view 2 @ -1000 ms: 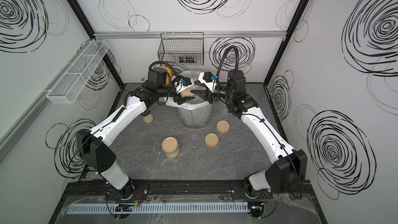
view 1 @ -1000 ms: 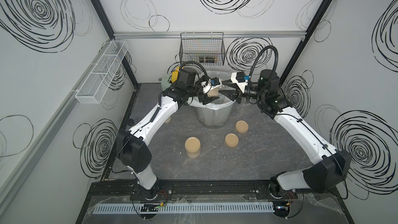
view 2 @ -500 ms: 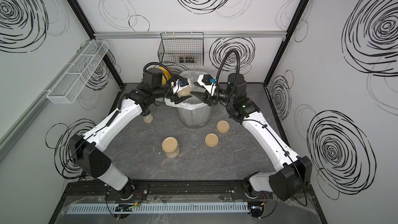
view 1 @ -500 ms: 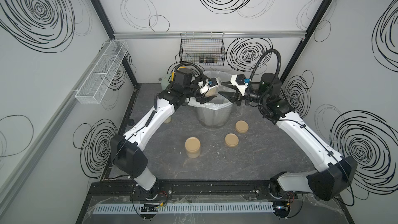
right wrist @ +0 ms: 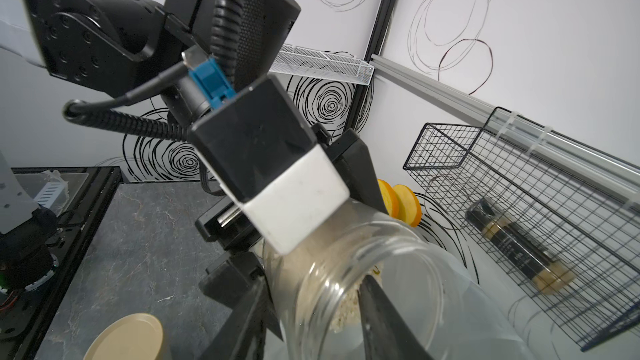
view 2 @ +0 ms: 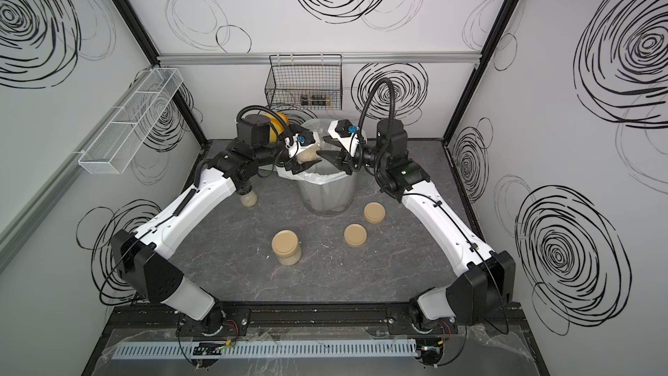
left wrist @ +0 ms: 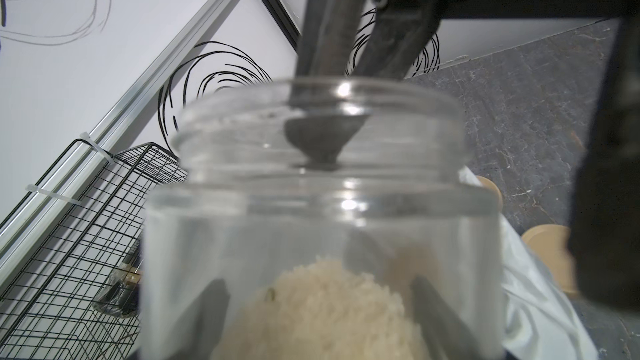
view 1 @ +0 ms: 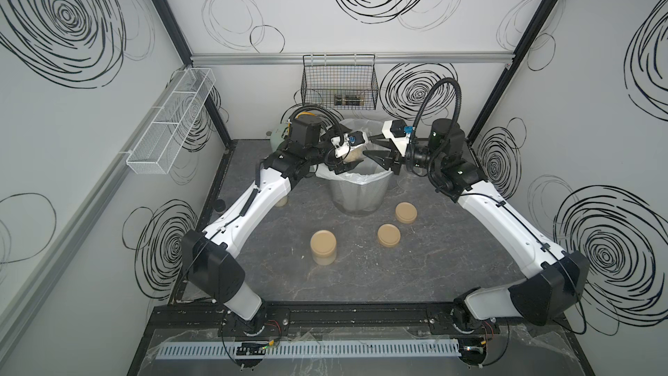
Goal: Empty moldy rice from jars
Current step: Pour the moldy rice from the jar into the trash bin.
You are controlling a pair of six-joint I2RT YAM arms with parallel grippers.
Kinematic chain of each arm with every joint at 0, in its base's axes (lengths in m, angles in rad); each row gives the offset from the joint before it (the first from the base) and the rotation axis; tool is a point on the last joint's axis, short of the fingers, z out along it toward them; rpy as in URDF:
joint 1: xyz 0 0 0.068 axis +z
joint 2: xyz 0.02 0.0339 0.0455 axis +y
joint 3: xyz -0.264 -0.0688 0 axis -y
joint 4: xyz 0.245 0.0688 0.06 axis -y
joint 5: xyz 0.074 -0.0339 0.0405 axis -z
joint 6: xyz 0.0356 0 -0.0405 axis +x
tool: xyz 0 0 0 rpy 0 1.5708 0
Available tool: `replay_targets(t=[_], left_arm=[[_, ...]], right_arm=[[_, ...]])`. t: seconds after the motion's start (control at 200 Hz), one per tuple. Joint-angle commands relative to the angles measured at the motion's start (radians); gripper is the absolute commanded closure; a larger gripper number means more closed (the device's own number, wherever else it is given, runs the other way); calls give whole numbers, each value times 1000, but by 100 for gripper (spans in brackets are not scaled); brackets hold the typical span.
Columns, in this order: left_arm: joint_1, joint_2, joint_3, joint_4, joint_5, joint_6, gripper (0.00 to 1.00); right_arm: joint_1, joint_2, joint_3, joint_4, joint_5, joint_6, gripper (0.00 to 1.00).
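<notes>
Within the last second the right gripper (view 1: 368, 148) has stayed at the mouth of the open jar (left wrist: 318, 202), which the left gripper (view 1: 345, 162) clamps, tilted over the lined bin (view 1: 358, 193). The right jaws stand partly apart, one finger (right wrist: 377, 309) now inside the mouth (to loosen the clump, we judge). The moldy rice (left wrist: 325, 306) sits at the jar's base. Whether grains fall we cannot see, and a second jar (view 2: 247, 198) is half hidden under the left arm.
</notes>
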State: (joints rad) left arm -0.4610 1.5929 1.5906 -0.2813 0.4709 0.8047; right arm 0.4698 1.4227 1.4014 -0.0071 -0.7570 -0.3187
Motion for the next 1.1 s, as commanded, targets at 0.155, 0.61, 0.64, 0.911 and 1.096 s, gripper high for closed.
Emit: replay_targets(t=[0.155, 0.61, 0.64, 0.911, 1.096], left_arm=[[-18, -80, -13, 186, -23, 58, 14], [-17, -52, -59, 351, -63, 76, 4], [-16, -50, -71, 372, -75, 77, 4], [15, -58, -156, 486, -231, 77, 4], [20, -63, -231, 639, -380, 144, 4]], right_arm=[[18, 58, 63, -45, -62, -18, 63], [11, 146, 127, -32, -117, 10, 100], [9, 149, 129, -24, -119, 16, 100], [-41, 159, 153, 49, -107, 108, 100], [-55, 171, 171, 42, -136, 125, 100]])
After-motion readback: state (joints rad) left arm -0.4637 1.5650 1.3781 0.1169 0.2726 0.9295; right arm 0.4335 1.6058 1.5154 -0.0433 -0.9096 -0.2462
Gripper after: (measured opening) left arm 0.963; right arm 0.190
